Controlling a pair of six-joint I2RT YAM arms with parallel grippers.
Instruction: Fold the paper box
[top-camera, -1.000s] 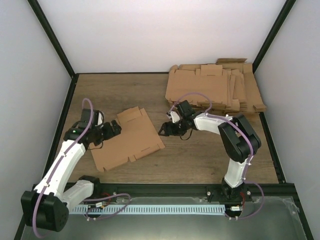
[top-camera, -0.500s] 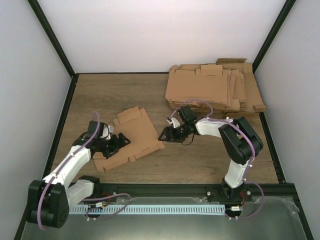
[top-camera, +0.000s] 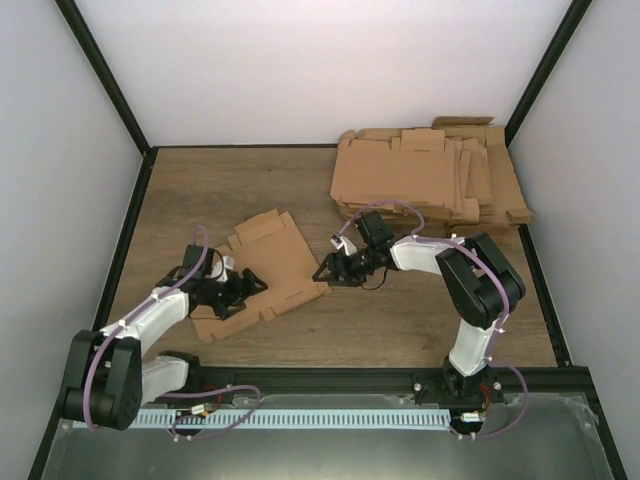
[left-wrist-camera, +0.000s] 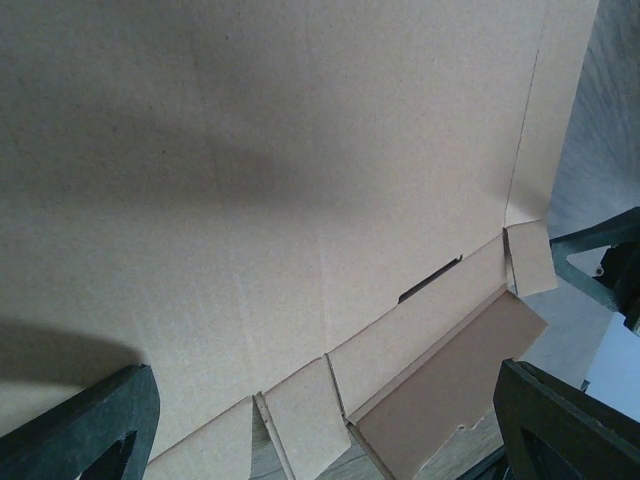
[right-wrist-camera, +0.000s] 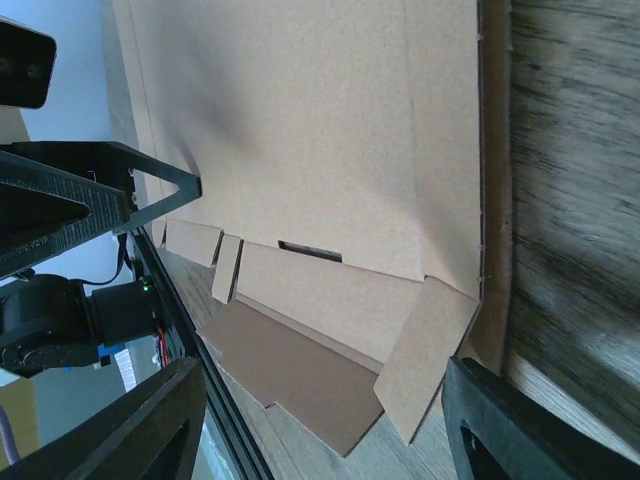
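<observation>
The paper box (top-camera: 278, 262) is a flat creased brown sheet with flaps and slits, lying left of the table's middle. My left gripper (top-camera: 243, 286) is low over the sheet's left part, jaws open. In the left wrist view the sheet (left-wrist-camera: 250, 180) fills the frame, with both dark fingertips (left-wrist-camera: 90, 425) spread at the bottom corners. My right gripper (top-camera: 324, 271) is open at the sheet's right edge. In the right wrist view the sheet (right-wrist-camera: 330, 140) lies ahead with its edge flaps (right-wrist-camera: 330, 300) between the spread fingers (right-wrist-camera: 525, 425). Neither gripper holds anything.
A pile of several overlapping flat cardboard blanks (top-camera: 430, 175) lies at the back right. Black frame posts (top-camera: 130, 215) and white walls edge the wooden table (top-camera: 400, 320). The left arm shows at the left edge of the right wrist view (right-wrist-camera: 60, 200).
My left arm has swung down and to the right, bringing its gripper onto the sheet's left part. My right gripper has edged left up to the sheet's right edge.
</observation>
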